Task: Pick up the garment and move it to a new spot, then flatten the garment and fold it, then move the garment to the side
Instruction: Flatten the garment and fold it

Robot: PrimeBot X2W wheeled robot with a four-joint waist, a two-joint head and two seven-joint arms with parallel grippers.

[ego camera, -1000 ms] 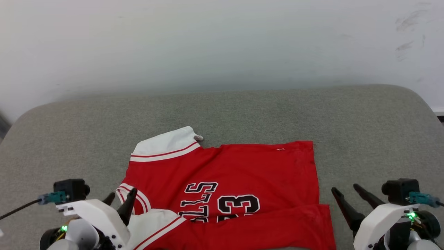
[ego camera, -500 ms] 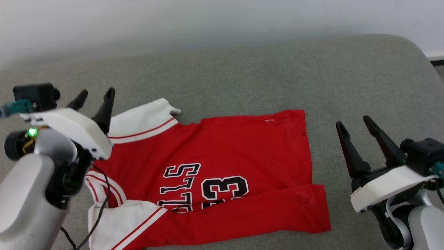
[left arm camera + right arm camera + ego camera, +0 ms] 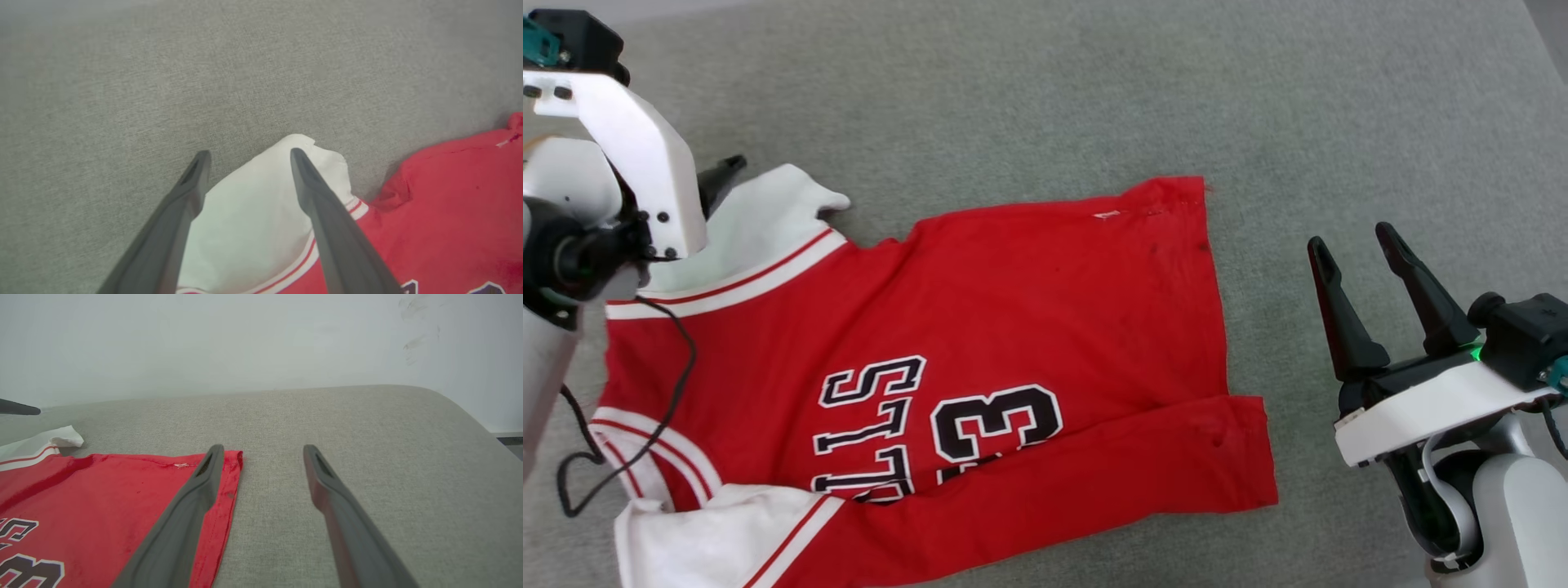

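The garment [image 3: 1029,310], a red jersey with white sleeves and black-and-white lettering, lies spread on the grey padded surface [image 3: 1094,98]. Its near edge is folded over the lower part of the number. My left gripper [image 3: 249,153] hovers open over the far white sleeve [image 3: 253,212], its right finger over the cloth by the sleeve's tip and its left over bare surface beside the sleeve's edge, and holds nothing. In the head view its white housing covers most of it at the upper left. My right gripper [image 3: 1349,235] stands open just right of the garment's hem [image 3: 231,486], above bare surface, with nothing between its fingers.
A black cable [image 3: 678,384] from my left arm hangs over the garment's left part. The near sleeve [image 3: 711,531] is bunched at the lower left. A white wall [image 3: 245,335] stands behind the surface, whose rounded corner [image 3: 461,408] drops off at the far right.
The head camera has tilted down, so the whole picture shifted. My left arm has reached forward over the far sleeve, and my right gripper has come forward beside the hem. Both stayed open.
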